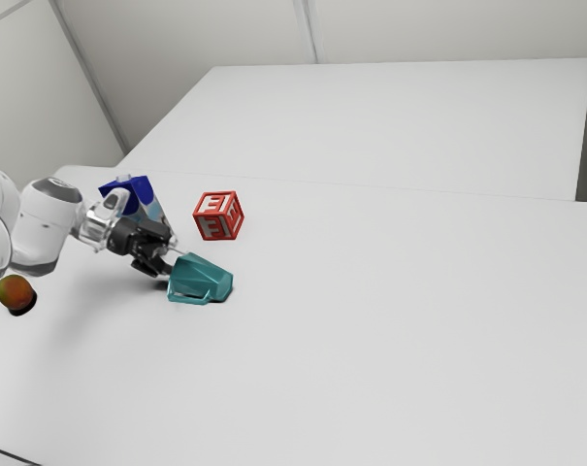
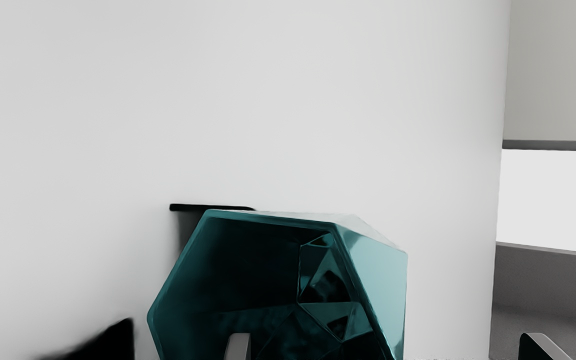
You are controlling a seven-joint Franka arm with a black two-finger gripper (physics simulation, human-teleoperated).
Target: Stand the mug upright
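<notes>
In the exterior view the gripper (image 1: 167,259) is low over the table, at the near end of a teal faceted mug (image 1: 202,279). The mug lies on its side, its mouth toward the gripper. The wrist view looks into the dark hollow of the mug (image 2: 248,265). There the gripper (image 2: 390,346) stands open, with its fingertips wide apart. One fingertip overlaps the mug's mouth and the other is out beyond its side wall; whether either touches the mug I cannot tell.
Beside the arm in the exterior view stands a blue and white carton (image 1: 146,202). A red letter block (image 1: 218,216) sits beyond the gripper, and a round orange-green fruit (image 1: 16,291) lies near the exterior view's left edge. All are on the white table (image 1: 371,330).
</notes>
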